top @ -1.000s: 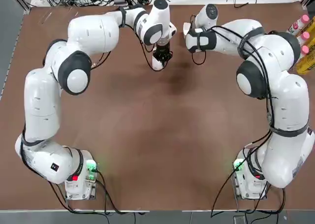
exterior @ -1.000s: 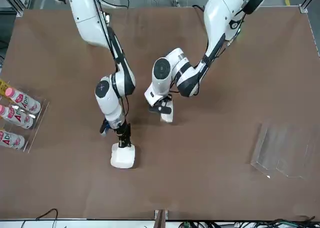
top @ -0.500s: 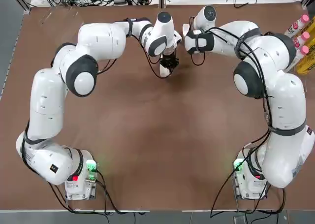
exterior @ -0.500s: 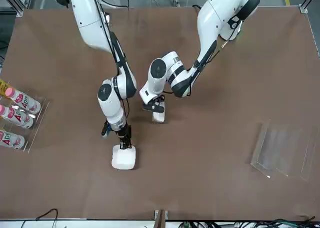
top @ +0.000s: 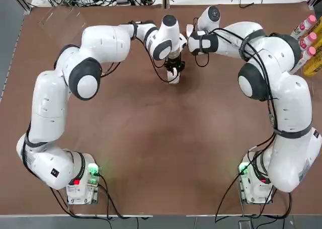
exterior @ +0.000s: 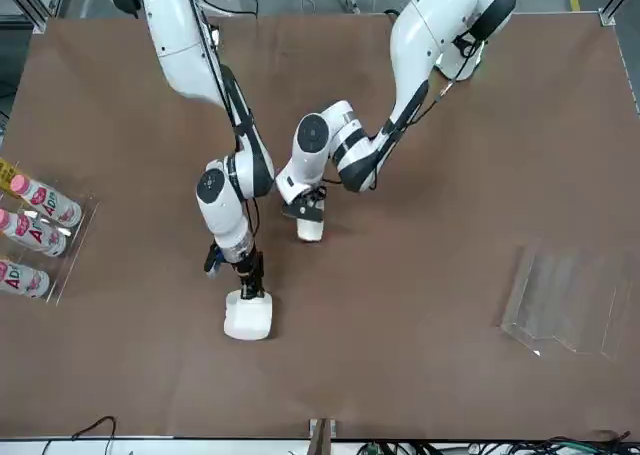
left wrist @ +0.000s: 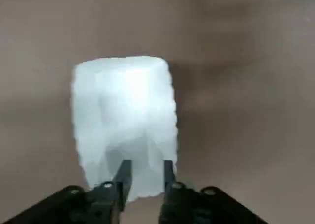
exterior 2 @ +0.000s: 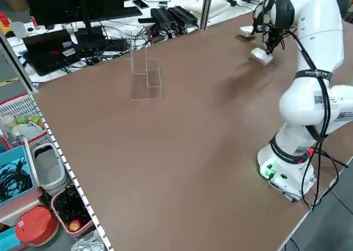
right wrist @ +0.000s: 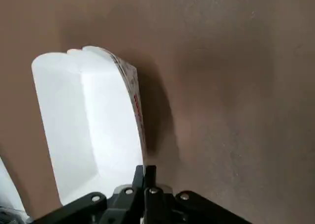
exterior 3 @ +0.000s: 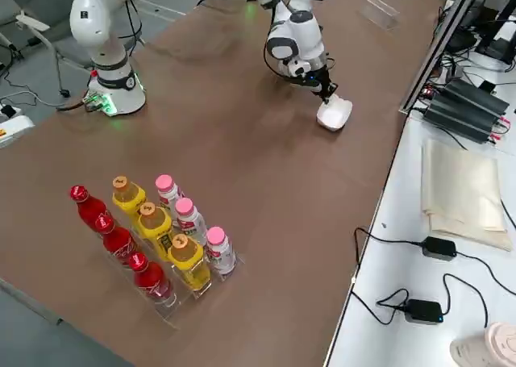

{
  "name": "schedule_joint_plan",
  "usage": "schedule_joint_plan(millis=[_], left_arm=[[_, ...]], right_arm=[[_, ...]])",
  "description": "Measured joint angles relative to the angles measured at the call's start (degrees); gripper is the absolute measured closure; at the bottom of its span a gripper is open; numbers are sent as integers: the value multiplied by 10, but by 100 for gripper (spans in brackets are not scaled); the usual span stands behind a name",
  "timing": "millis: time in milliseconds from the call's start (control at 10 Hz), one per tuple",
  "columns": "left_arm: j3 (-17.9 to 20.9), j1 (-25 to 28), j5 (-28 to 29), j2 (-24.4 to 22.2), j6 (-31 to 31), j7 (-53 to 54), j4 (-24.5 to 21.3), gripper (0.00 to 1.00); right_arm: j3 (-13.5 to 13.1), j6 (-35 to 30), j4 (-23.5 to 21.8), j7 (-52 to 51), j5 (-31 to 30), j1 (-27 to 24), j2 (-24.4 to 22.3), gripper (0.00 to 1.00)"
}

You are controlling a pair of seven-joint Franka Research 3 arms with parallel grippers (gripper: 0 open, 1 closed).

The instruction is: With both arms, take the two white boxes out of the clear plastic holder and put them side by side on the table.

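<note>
White boxes [exterior: 248,316], both out of the clear plastic holder [exterior: 570,300] and near each other, toward the far side of the worktop [top: 166,138]. With left pincer [left wrist: 147,163]: fingers spread at one box's edge; cannot tell whether touching. With right pincer [right wrist: 145,169]: pressed together, pinching the other box's wall.

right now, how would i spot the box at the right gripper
On the brown table, across from the robot's bases, the right arm's gripper is shut on a white, open, tray-like box. Printing with a red mark on its outer side distinguishes it from the unprinted clear holder.
</note>
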Motion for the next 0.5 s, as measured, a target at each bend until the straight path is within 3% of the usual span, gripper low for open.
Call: schedule_joint_plan(millis=[100,200,400,500], left_arm=[[1,2,0,0,0,0,1,44],[3,7,0,0,0,0,1,32],[4,26,0,-2,-14,0,2,3],[4,39,0,-7,-29,0,5,0]], right_arm=[[0,7,0,0,0,0,1,95],[0,12,0,0,0,0,3,82],[0,14,0,0,0,0,5,72],[0,15,0,0,-1,0,5,68]])
